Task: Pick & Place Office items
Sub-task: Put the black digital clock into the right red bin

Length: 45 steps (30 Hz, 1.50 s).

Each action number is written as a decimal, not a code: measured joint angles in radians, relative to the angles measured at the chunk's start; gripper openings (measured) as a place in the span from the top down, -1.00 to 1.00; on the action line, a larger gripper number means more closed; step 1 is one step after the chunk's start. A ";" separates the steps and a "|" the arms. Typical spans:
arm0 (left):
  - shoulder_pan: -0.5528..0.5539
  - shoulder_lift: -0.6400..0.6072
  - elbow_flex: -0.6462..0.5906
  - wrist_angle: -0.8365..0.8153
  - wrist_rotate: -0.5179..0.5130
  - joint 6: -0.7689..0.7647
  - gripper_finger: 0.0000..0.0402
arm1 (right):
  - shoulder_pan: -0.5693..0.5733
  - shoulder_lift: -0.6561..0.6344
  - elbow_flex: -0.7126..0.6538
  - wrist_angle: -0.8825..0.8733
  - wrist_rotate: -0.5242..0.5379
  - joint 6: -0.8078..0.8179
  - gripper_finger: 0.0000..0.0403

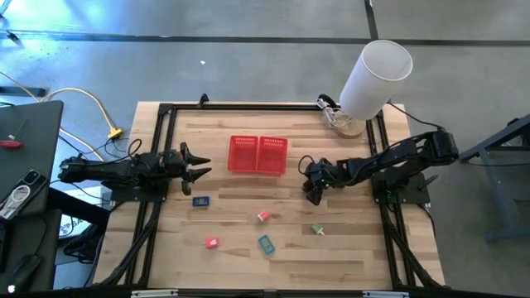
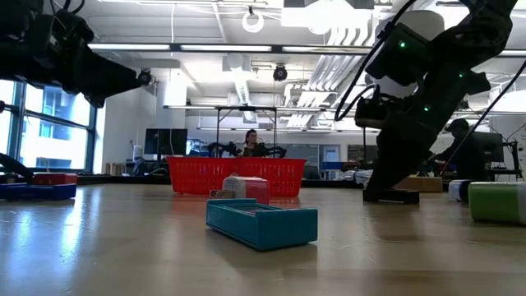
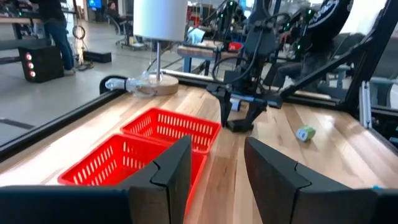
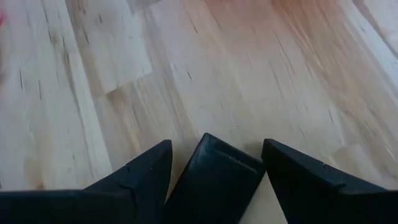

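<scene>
From above, the red two-compartment mesh basket (image 1: pixel 257 155) stands at the middle of the wooden table (image 1: pixel 348 248), and I see nothing inside either compartment. The left gripper (image 1: pixel 201 162) hovers just beside the basket's left side, fingers apart and holding nothing. The right gripper (image 1: pixel 314 195) is down at the table to the right of the basket. In front lie the small dark blue item (image 1: pixel 200 200), the pale pink item (image 1: pixel 263 216), the red-pink item (image 1: pixel 211 242), the teal item (image 1: pixel 266 244) and the green item (image 1: pixel 317 229), all apart from each other. A big white cylinder (image 1: pixel 377 76) stands at the far right corner.

In the low view, the teal item (image 2: pixel 261 222) is nearest, a shallow open tray with the pale pink item (image 2: pixel 246 188) behind it. The green item (image 2: pixel 497 202) is cut off at the edge.

In the left wrist view, both basket compartments (image 3: pixel 146 149) look empty.

In the right wrist view, a small black block (image 4: pixel 214 180) sits between the right fingers (image 4: pixel 308 180), which are part open around it; its lower part is hidden.
</scene>
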 joint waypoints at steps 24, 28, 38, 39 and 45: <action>-0.002 0.200 0.000 0.025 -0.003 -0.002 0.30 | -0.005 0.003 -0.003 -0.025 0.014 -0.071 -0.19; -0.002 0.200 0.000 0.027 -0.003 -0.005 0.30 | -0.006 0.003 -0.003 -0.037 0.018 -0.069 -0.07; -0.002 0.200 0.000 0.030 -0.002 -0.028 0.30 | -0.006 0.003 -0.003 -0.037 0.026 -0.105 0.28; -0.002 0.200 0.000 0.030 -0.002 -0.029 0.30 | -0.006 0.004 -0.003 -0.036 0.027 -0.110 0.28; -0.002 0.200 0.000 0.030 -0.002 -0.031 0.30 | -0.006 0.004 -0.003 -0.036 0.027 -0.117 0.23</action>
